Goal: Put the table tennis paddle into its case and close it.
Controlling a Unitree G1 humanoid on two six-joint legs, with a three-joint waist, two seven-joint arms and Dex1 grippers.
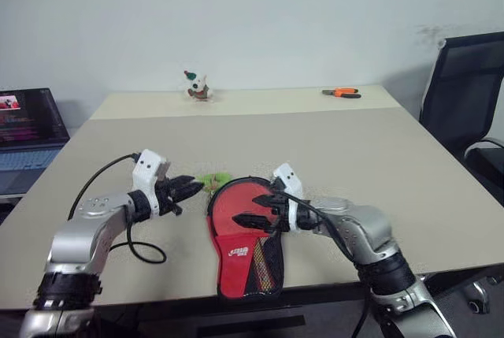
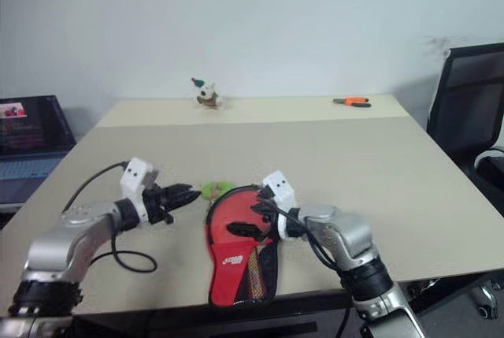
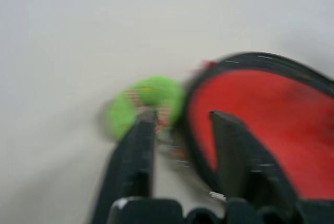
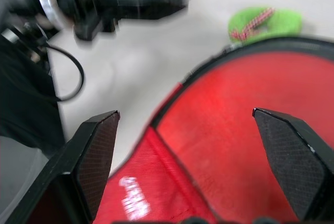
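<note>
The red table tennis paddle point(image 1: 236, 212) case lies closed near the front edge of the beige surface point(image 1: 354, 157), the green fuzzy charm point(image 1: 213, 180) just beyond the rim. The right pincer point(image 1: 264, 209) hovers over the red face with its fingers spread wide, grasping nothing. The left pincer point(image 1: 191, 187) sits just beside the charm with its fingers parted and nothing between them; orange-handled pliers point(image 1: 342, 93) and a small figurine point(image 1: 196, 86) lie well apart at the far side.

Case point(image 1: 246, 247) and charm point(image 1: 213, 180) seemingly crowd near table point(image 1: 331, 145); beyond lies open.
</note>
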